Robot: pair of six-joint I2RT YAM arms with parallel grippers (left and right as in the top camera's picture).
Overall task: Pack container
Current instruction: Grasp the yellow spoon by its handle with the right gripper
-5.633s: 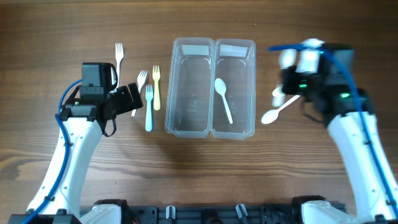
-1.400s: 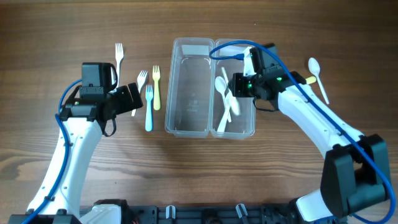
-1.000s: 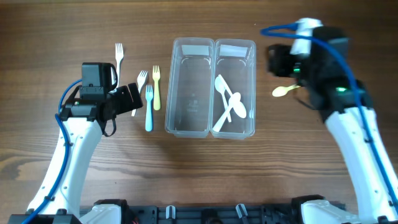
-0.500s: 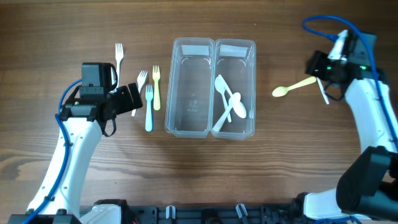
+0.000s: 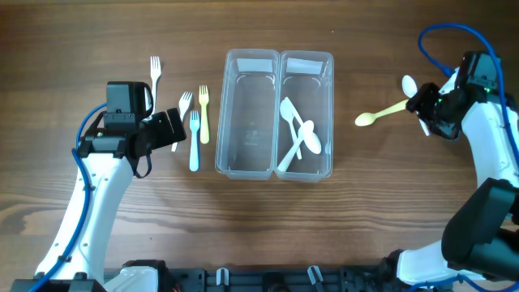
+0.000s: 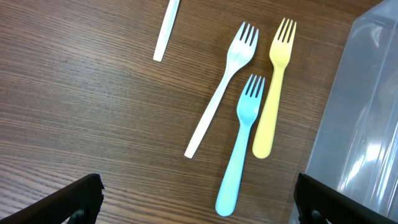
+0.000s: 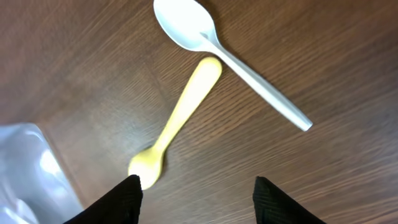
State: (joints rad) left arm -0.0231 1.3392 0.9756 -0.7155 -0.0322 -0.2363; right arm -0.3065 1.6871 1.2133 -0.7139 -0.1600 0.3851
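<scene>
The clear two-compartment container sits mid-table. Its left half is bare; white spoons lie crossed in the right half. To its left lie a yellow fork, a blue fork and two white forks. My left gripper hangs open just left of them, the blue fork ahead of its fingers. To the right lie a yellow spoon and a white spoon. My right gripper hovers open over them, holding nothing; the yellow spoon lies just ahead of it.
The container's corner shows at the lower left of the right wrist view, and its wall at the right of the left wrist view. Bare wood surrounds the cutlery. The right arm's blue cable loops above it.
My right arm has swung from beside the container out to the right and now hangs over the yellow and white spoons. The left arm has not moved.
</scene>
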